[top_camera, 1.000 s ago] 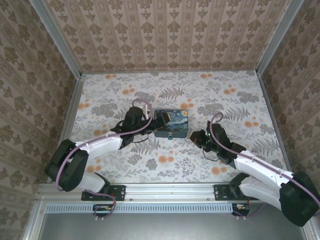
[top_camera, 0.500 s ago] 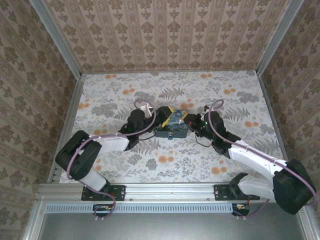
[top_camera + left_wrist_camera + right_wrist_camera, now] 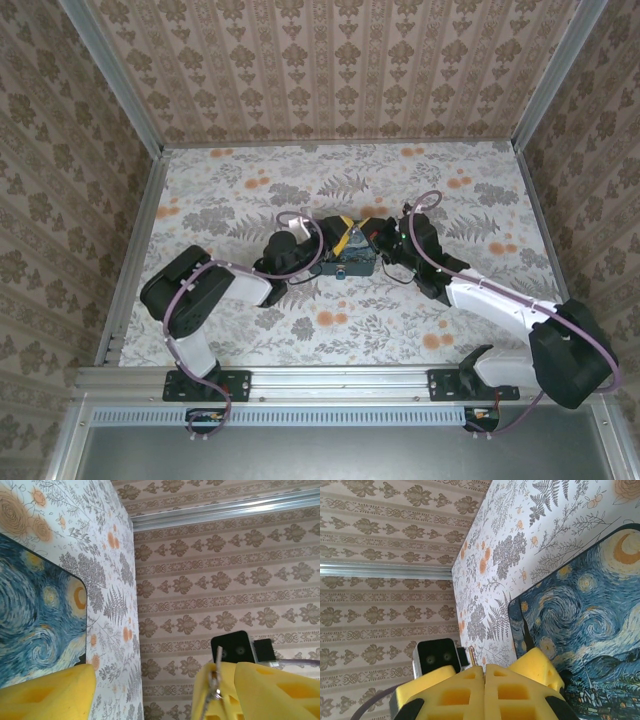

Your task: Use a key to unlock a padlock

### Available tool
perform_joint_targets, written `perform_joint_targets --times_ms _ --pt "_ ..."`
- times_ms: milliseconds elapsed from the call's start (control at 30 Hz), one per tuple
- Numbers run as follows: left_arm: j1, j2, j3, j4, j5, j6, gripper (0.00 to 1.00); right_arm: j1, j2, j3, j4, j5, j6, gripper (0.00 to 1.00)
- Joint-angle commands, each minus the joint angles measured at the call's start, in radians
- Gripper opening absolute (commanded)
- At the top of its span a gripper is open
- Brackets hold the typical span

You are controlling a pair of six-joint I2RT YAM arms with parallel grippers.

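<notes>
The blue-and-yellow night-sky box [image 3: 338,264] lies mid-floor, and the tiny padlock [image 3: 341,270] glints on its front side. Both grippers meet over its lid. My left gripper [image 3: 340,236] comes from the left with its yellow jaws apart and the key between them [image 3: 160,680]. The box lid [image 3: 35,605] lies below it. My right gripper [image 3: 369,239] comes from the right, its pads pressed together [image 3: 485,672] on the key. The key's thin tip [image 3: 472,656] sticks out past the pads. The key [image 3: 216,672] also shows against the right gripper's yellow pad in the left wrist view.
The floor [image 3: 420,190] has a fern and orange flower print. Patterned walls with metal rails [image 3: 340,143] close it in at the back and both sides. Each wrist camera faces the other's black camera housing [image 3: 437,656] at close range.
Both arms have swung in from the box's sides until their grippers meet over the lid. The left jaws have narrowed somewhat. The right gripper has stayed shut.
</notes>
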Motion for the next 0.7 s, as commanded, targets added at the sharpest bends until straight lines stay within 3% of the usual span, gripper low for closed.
perform_joint_targets --times_ms 0,667 --pt "-0.011 -0.041 -0.008 0.059 -0.039 0.03 0.74 -0.001 0.012 0.025 0.047 0.032 0.034 0.0" --pt "-0.056 -0.034 0.01 0.058 -0.06 0.06 0.45 -0.003 0.047 0.014 0.084 0.024 0.067 0.0"
